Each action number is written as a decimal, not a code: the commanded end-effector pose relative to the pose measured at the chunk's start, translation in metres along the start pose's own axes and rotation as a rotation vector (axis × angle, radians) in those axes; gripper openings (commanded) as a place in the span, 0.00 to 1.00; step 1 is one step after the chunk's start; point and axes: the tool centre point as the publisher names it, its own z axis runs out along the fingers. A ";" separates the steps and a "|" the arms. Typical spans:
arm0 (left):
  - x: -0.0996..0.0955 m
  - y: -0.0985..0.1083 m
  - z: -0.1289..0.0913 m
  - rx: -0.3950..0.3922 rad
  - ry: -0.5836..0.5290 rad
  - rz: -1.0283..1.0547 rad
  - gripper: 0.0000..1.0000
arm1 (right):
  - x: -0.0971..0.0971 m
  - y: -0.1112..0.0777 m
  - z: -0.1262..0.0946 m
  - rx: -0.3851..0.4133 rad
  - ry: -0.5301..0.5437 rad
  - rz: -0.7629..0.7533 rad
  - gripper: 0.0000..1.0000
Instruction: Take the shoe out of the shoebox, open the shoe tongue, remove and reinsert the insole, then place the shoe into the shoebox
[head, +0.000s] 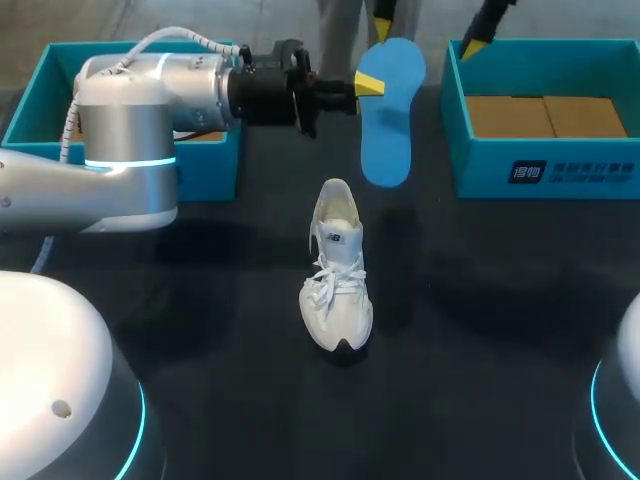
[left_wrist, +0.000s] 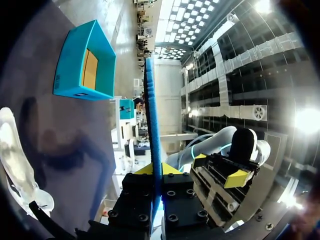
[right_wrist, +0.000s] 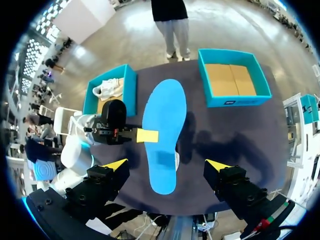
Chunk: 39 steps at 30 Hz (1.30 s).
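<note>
A blue insole (head: 385, 110) hangs in the air over the far middle of the table, with my left gripper (head: 368, 85) shut on its edge. In the left wrist view the insole (left_wrist: 152, 120) stands edge-on between the fingers of that gripper (left_wrist: 156, 169). The white shoe (head: 338, 270) lies on the black table, toe toward the near edge. My right gripper (head: 428, 38) hovers open high above the far side. From its wrist view, the right gripper (right_wrist: 166, 165) looks down on the insole (right_wrist: 165, 130), which hides most of the shoe.
An open teal shoebox (head: 545, 165) stands at the far right, showing only its cardboard floor. A second teal box (head: 212, 165) sits at the far left behind my left arm; it holds another white shoe (right_wrist: 109, 87).
</note>
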 end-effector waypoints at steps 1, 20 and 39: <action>0.001 0.000 0.000 0.000 -0.004 -0.001 0.00 | -0.016 -0.004 0.006 -0.017 0.312 0.005 1.00; 0.002 -0.002 -0.003 0.004 -0.007 0.004 0.00 | -0.056 -0.004 0.036 -0.050 0.855 0.026 1.00; 0.005 -0.001 -0.006 0.004 -0.003 0.014 0.00 | -0.070 -0.013 0.070 -0.068 1.209 0.003 1.00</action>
